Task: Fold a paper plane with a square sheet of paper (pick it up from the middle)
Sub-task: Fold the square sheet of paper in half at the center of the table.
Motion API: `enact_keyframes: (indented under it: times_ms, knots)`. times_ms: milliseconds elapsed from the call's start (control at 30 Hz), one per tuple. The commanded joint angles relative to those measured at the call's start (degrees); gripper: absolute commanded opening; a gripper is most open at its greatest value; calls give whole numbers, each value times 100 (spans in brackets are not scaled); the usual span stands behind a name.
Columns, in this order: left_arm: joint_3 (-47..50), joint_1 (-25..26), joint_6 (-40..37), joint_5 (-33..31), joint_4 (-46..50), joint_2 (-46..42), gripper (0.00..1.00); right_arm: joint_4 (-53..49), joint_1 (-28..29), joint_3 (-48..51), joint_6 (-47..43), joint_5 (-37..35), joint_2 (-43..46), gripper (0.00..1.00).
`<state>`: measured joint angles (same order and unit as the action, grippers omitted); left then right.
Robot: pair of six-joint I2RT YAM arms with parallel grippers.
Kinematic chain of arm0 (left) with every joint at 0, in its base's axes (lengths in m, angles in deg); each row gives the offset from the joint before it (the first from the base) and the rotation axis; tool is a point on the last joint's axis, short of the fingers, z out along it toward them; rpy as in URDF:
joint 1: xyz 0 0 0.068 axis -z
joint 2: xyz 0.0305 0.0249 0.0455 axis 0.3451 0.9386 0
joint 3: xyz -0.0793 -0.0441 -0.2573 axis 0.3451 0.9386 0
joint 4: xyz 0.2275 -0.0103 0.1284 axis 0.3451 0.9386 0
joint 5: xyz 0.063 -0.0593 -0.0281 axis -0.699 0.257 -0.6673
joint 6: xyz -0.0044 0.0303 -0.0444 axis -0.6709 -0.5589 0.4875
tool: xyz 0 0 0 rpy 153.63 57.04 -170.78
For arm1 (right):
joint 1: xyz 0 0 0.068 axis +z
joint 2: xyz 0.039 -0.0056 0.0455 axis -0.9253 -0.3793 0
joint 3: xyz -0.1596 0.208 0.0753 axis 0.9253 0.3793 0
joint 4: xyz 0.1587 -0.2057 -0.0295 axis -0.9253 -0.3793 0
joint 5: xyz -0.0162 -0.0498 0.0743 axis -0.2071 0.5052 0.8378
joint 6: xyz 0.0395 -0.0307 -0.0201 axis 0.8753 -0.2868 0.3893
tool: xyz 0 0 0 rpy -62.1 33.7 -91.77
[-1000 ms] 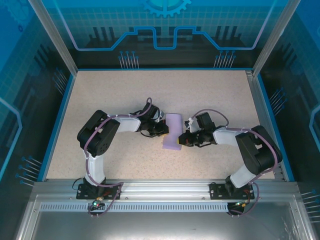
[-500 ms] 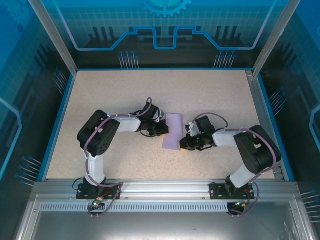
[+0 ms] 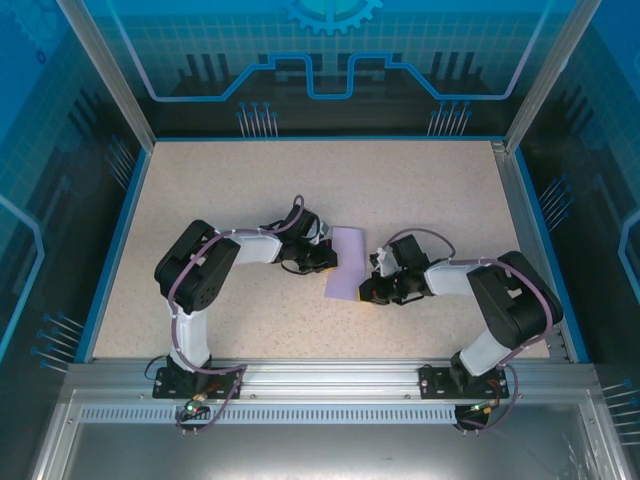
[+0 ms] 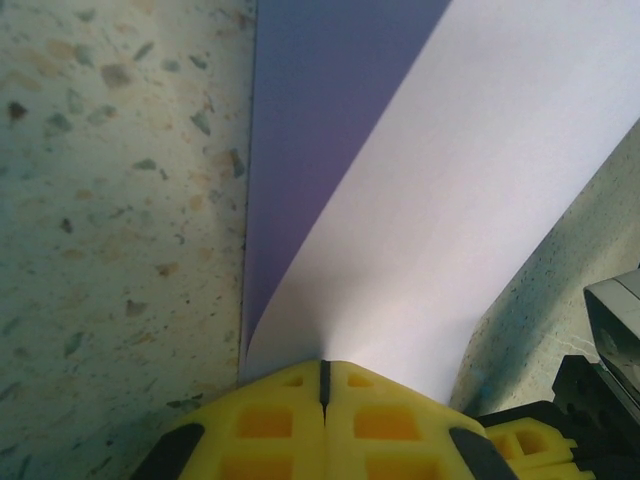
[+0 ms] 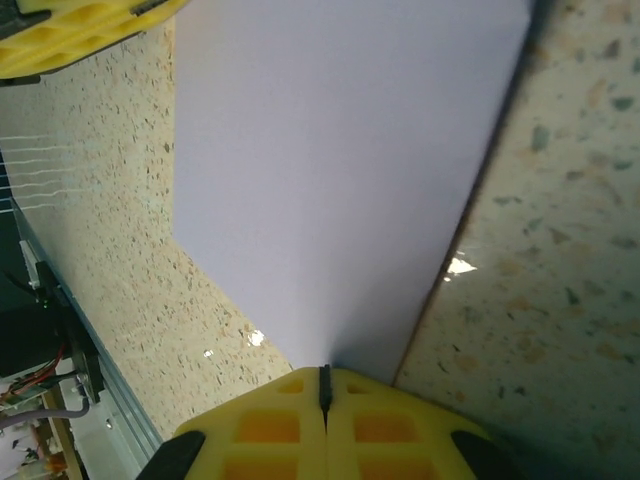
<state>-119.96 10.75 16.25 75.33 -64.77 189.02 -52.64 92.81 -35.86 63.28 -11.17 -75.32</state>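
The square sheet of paper (image 3: 345, 263), doubled into a strip, is seen mid-table (image 3: 450, 190) between the arms, its long axis running away from the bases. Its left edge is pinched by the closed left gripper (image 3: 326, 258), its near right edge by the closed right gripper (image 3: 367, 290).

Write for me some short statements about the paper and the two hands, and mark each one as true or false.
1. The left hand is shut on the paper. True.
2. The right hand hangs open above the paper. False: it is shut on the paper's edge.
3. The paper sits between the two hands, near the middle of the table. True.
4. The paper is yellow. False: it is pale purple.
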Motion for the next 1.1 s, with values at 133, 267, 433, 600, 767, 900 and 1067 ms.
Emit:
enact_keyframes:
  times_ms: [133,267,433,600,767,900,1067]
  knots:
    - [-39,49,-158,-184,507,192,0,-441,24,-161,-159,-120,343,5]
    - [-45,45,-176,-192,531,195,0,-266,-332,-532,-73,139,556,5]
    - [-34,50,-149,-171,482,242,0,-71,-583,-987,-60,274,130,6]
    - [-26,47,-148,-161,486,266,0,-75,-649,-1205,-129,301,-231,7]
    - [-31,52,-148,-145,489,280,0,14,-749,-1255,-150,409,-492,7]
    - [-44,52,-131,-127,480,271,0,57,-864,-1279,-181,471,-643,7]
    - [-70,45,-131,-127,472,314,0,145,-908,-1285,-217,517,-869,6]
